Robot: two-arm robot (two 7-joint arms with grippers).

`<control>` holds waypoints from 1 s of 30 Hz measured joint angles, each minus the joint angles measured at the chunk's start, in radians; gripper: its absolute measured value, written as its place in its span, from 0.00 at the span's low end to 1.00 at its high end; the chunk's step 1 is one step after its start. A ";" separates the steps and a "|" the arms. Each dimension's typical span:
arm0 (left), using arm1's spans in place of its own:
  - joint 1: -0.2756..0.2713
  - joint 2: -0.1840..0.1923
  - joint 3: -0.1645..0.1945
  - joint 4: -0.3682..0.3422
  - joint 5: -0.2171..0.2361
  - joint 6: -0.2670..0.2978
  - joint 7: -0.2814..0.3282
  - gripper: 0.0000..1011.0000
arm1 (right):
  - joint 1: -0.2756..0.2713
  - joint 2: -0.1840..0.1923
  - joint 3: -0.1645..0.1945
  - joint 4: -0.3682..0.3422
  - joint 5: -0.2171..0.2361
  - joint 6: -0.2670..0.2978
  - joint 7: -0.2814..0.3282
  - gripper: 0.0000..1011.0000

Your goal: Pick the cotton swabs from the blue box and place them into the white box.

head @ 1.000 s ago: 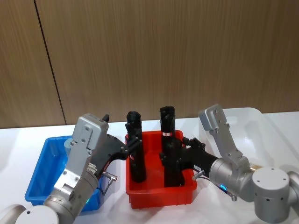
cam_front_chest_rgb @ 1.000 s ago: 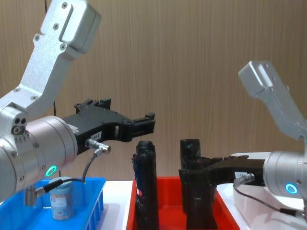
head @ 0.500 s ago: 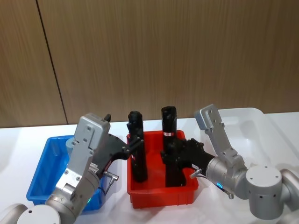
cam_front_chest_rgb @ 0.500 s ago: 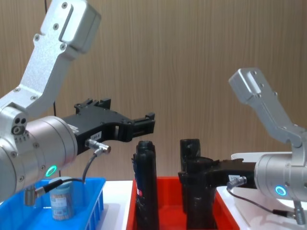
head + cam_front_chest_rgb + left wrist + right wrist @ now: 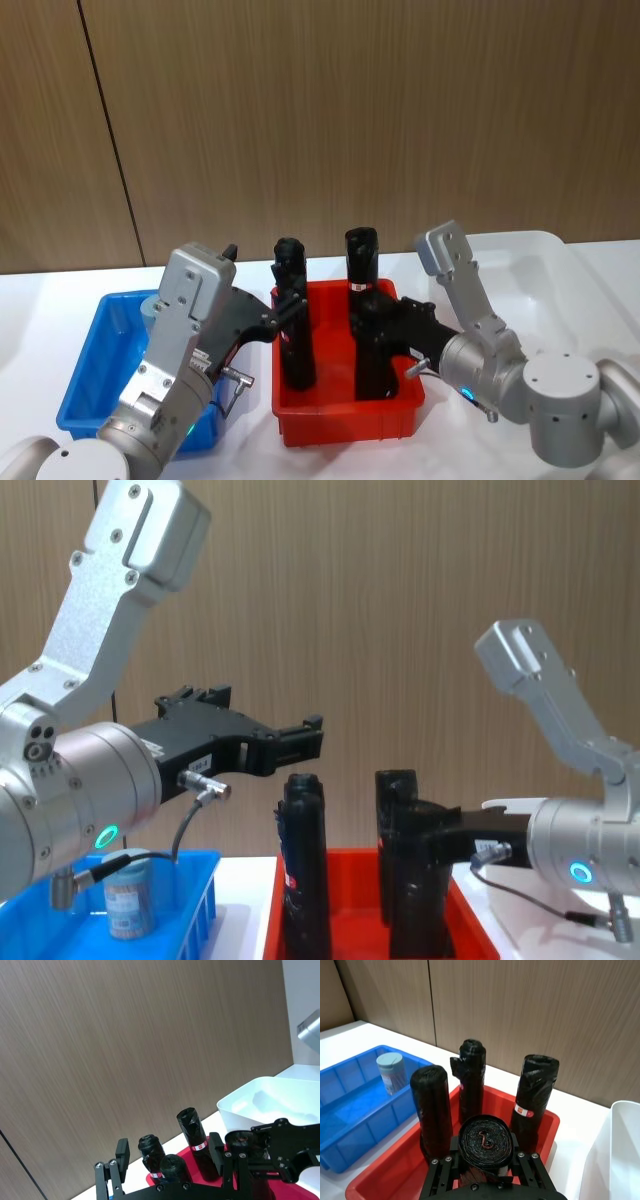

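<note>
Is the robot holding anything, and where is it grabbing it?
The right gripper grips a black wrapped cylinder in the red bin, near its top. The left gripper holds nothing.

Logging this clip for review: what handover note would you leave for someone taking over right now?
Left gripper: open, empty, raised beside the red bin.
Right gripper: around a black wrapped cylinder in the red bin, not at the swabs.
One cotton swabs jar stands in the blue box.
White box: no jar seen in it.
Done: nothing placed. Left: pick the jar and put it in the white box.
</note>
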 joint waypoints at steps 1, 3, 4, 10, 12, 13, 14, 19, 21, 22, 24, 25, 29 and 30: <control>0.000 0.000 0.000 0.000 0.000 0.000 0.000 0.99 | 0.000 0.000 0.001 -0.003 0.001 0.000 -0.001 0.53; 0.000 0.000 0.000 0.000 0.000 0.000 0.000 0.99 | -0.002 0.002 0.002 -0.014 0.005 0.000 -0.004 0.52; 0.000 0.000 0.000 0.000 0.000 0.000 0.000 0.99 | -0.003 0.003 0.003 -0.016 0.005 -0.001 -0.004 0.52; 0.000 0.000 0.000 0.000 0.000 0.000 0.000 0.99 | -0.012 0.012 0.010 -0.057 0.018 0.000 -0.012 0.52; 0.000 0.000 0.000 0.000 0.000 0.000 0.000 0.99 | -0.016 0.016 0.014 -0.078 0.021 0.001 -0.014 0.52; 0.000 0.000 0.000 0.000 0.000 0.000 0.000 0.99 | -0.016 0.016 0.014 -0.078 0.021 0.001 -0.014 0.52; 0.000 0.000 0.000 0.000 0.000 0.000 0.000 0.99 | -0.020 0.021 0.019 -0.100 0.027 0.003 -0.019 0.52; 0.000 0.000 0.000 0.000 0.000 0.000 0.000 0.99 | -0.025 0.032 0.030 -0.144 0.037 0.005 -0.027 0.52; 0.000 0.000 0.000 0.000 0.000 0.000 0.000 0.99 | -0.027 0.039 0.037 -0.168 0.043 0.006 -0.032 0.52; 0.000 0.000 0.000 0.000 0.000 0.000 0.000 0.99 | -0.028 0.041 0.040 -0.176 0.044 0.006 -0.034 0.52; 0.000 0.000 0.000 0.000 0.000 0.000 0.000 0.99 | -0.028 0.044 0.045 -0.190 0.050 0.006 -0.038 0.52; 0.000 0.000 0.000 0.000 0.000 0.000 0.000 0.99 | -0.028 0.048 0.050 -0.203 0.054 0.006 -0.043 0.52; 0.000 0.000 0.000 0.000 0.000 0.000 0.000 0.99 | -0.027 0.061 0.066 -0.236 0.065 0.006 -0.055 0.52; 0.000 0.000 0.000 0.000 0.000 0.000 0.000 0.99 | -0.027 0.064 0.070 -0.244 0.067 0.006 -0.058 0.52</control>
